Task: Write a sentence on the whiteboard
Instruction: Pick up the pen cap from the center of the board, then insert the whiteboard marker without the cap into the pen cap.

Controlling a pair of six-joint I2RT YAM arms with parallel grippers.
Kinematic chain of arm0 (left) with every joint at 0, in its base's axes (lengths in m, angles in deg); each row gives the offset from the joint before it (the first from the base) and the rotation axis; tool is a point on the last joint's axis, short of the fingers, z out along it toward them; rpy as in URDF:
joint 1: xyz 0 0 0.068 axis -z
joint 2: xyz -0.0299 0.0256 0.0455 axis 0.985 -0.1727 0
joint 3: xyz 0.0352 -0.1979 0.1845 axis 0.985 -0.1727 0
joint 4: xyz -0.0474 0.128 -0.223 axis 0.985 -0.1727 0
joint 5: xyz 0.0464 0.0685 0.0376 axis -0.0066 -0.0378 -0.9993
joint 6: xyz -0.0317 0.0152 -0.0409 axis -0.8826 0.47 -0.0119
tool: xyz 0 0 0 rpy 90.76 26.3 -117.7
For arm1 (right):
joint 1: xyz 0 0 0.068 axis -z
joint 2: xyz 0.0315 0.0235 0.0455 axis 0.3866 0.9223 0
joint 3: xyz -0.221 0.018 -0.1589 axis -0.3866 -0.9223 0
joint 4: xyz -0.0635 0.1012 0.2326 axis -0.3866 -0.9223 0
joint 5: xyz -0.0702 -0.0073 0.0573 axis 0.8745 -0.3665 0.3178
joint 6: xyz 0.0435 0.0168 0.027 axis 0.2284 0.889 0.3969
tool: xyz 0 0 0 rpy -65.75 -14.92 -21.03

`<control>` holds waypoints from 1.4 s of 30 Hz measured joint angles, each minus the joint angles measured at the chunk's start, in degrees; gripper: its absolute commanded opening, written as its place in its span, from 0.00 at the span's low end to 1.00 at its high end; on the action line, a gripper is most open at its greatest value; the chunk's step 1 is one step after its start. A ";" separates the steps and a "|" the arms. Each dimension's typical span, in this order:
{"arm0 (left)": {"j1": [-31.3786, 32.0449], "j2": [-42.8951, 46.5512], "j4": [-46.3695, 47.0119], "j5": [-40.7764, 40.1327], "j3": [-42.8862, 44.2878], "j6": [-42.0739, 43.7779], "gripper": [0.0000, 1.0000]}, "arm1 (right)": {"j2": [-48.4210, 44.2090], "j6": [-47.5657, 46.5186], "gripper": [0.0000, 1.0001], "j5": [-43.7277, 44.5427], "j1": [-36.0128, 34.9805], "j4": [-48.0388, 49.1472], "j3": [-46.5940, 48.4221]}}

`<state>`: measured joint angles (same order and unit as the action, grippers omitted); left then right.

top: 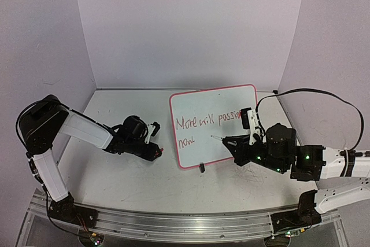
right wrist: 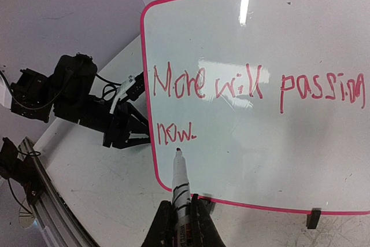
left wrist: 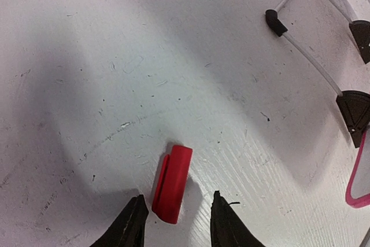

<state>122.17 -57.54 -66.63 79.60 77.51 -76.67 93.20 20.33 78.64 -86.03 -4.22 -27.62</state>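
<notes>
The whiteboard (top: 217,121) stands tilted on the table, pink-rimmed, also in the right wrist view (right wrist: 260,114). The sentence (top: 207,122) is red handwriting in two lines, readable in the right wrist view (right wrist: 254,85). My right gripper (right wrist: 182,212) is shut on a white marker (right wrist: 180,183), its tip just below the word "now." and off the writing. In the top view the right gripper (top: 231,143) sits in front of the board's lower right. My left gripper (left wrist: 176,218) is open, its jaws on either side of a red marker cap (left wrist: 172,183) lying on the table. It sits left of the board (top: 155,153).
Two black clip feet (top: 186,168) hold the board; both show in the right wrist view (right wrist: 313,219). A white cable with black clips (left wrist: 315,62) runs at the left wrist view's upper right. The purple walls enclose the table on three sides.
</notes>
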 measured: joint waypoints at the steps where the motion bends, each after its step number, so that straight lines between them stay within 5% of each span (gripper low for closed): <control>1: 0.30 -0.15 -0.29 -1.00 0.27 -0.06 0.34 | -0.01 0.01 0.00 -0.01 0.00 0.02 0.00; 10: 4.08 -2.55 -2.70 -11.21 3.59 -0.76 0.08 | -0.01 0.00 0.00 0.02 0.00 0.30 0.00; 16: 4.60 0.05 -5.07 -14.01 2.15 -3.17 0.00 | -0.01 -0.02 0.00 0.02 0.00 0.30 0.01; 25: 4.56 22.11 -15.81 -10.38 -5.84 -7.74 0.00 | 1.89 -1.02 0.00 -2.07 0.07 0.17 3.99; 33: 9.23 44.19 -16.20 5.39 -6.79 -2.99 0.00 | 12.94 -5.20 0.00 -26.47 2.82 -0.77 16.55; 42: 16.63 45.52 -17.65 10.64 -6.66 9.37 0.00 | 17.30 -6.35 0.00 -46.47 3.52 -2.68 22.24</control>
<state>138.81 -12.02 -84.29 90.25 70.85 -67.30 110.49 13.98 32.17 -82.51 -6.90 -5.38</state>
